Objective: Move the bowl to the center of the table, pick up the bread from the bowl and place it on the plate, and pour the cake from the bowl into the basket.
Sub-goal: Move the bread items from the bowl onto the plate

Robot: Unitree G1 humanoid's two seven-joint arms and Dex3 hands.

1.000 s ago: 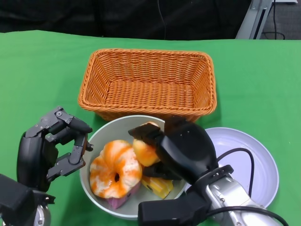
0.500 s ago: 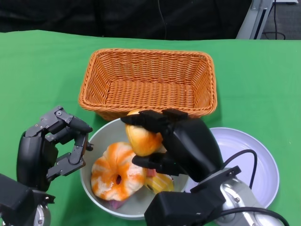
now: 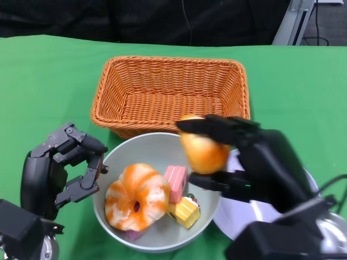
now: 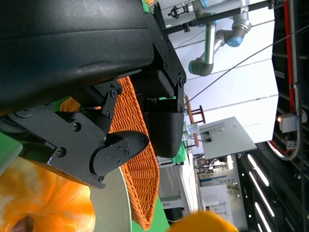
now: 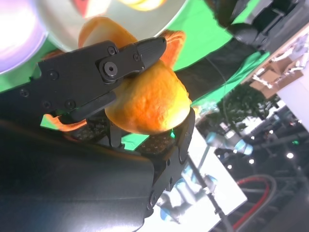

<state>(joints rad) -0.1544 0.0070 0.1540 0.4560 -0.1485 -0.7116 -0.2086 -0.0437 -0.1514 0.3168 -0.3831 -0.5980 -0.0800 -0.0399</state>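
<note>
Right robot hand (image 3: 246, 157) grips the bread (image 3: 203, 151), raised over the bowl (image 3: 116, 157) rim beside the plate (image 3: 312, 184). Left robot hand (image 3: 57, 168) empty, fingers apart, possibly touching the bowl. Cake (image 3: 176, 181) in bowl.

Your right hand (image 3: 244, 157) is raised off the table near its right front part, fingers wrapped around the bread (image 3: 204, 150): in the right wrist view one finger (image 5: 91, 72) lies across one side of the roll while another presses from the opposite side. Its silver forearm comes in from the table's front right corner. Your left hand (image 3: 59, 168) is held raised near the front left edge, holding nothing, its fingers (image 4: 104, 150) curled partway with a gap between them and the thumb.
</note>
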